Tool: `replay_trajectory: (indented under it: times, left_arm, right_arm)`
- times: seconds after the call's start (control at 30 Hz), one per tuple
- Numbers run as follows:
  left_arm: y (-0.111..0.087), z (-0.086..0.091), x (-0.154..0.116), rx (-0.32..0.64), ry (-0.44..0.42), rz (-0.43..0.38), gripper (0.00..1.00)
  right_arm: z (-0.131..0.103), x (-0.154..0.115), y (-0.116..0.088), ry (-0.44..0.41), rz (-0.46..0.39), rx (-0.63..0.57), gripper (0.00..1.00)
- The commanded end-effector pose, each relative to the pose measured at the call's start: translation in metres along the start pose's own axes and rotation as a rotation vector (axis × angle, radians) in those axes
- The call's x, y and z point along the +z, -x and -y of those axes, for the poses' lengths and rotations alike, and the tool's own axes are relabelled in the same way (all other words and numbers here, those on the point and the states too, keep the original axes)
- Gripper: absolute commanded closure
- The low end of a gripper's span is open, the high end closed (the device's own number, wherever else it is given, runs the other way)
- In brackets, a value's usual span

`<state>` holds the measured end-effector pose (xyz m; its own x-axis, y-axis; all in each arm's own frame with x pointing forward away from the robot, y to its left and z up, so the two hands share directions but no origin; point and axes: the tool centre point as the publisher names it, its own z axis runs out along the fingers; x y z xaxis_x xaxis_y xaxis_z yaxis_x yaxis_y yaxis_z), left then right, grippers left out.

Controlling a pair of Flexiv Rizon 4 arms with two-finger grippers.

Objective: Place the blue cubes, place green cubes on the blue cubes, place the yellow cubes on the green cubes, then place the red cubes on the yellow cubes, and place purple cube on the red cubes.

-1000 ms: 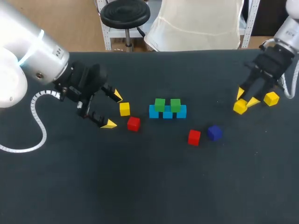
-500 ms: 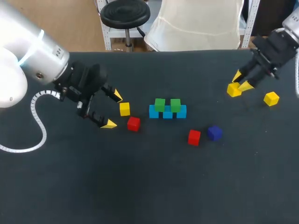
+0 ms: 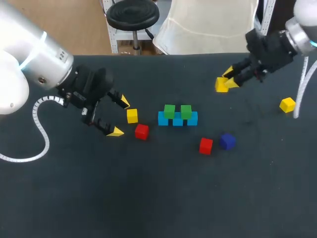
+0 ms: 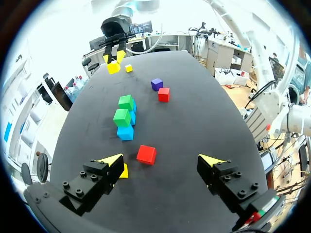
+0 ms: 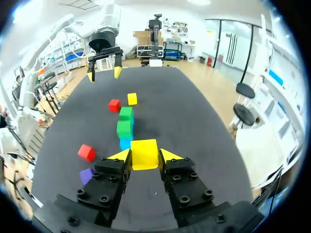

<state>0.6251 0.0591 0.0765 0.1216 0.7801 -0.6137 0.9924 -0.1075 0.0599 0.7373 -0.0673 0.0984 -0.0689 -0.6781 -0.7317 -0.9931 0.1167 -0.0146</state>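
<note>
- Blue cubes (image 3: 177, 119) sit in a row on the table (image 3: 148, 198), out in front of the left gripper (image 3: 120, 117) and well apart from it.
- Green cubes (image 3: 169, 111), two of them, sit on top of that row, side by side.
- Nothing is on the green cubes.
- The right gripper (image 5: 144, 155) is clamped on a yellow cube (image 5: 144, 151). One finger presses each side of it.
- That cube looks lifted off the table, but from above this is hard to tell.
- The row with the green cubes lies ahead of the right gripper, in line with its fingers.
- The left gripper has its fingers wide apart and holds nothing.
- A red cube (image 4: 146, 154) lies on the table just ahead of the left gripper, in the gap between its fingers. It touches neither finger.
- A second yellow cube (image 4: 124, 171) lies just beside one finger of the left gripper, partly hidden by it.
- The other red cube (image 3: 205, 145) and the purple cube (image 3: 227, 141) lie close together on the table, off to one side of the right gripper.
- A third yellow cube (image 3: 287, 104) lies alone behind the right gripper, well apart from it.
</note>
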Motion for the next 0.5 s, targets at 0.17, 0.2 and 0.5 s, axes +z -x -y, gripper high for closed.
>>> replay_trajectory:
  times: [0.17, 0.2, 0.5]
  left_arm:
    - [-0.001, -0.001, 0.0, 0.003, -0.001, 0.002, 0.0]
    - [-0.001, -0.001, 0.0, 0.003, -0.001, 0.002, 0.0]
    - [-0.001, -0.001, 0.0, 0.003, -0.001, 0.002, 0.0]
  right_arm:
    - [-0.014, 0.017, 0.017, -0.365, 0.013, -0.029, 1.0]
    - [-0.016, 0.019, 0.019, -0.355, 0.018, -0.031, 1.0]
    - [-0.028, 0.037, 0.039, -0.284, 0.032, -0.059, 1.0]
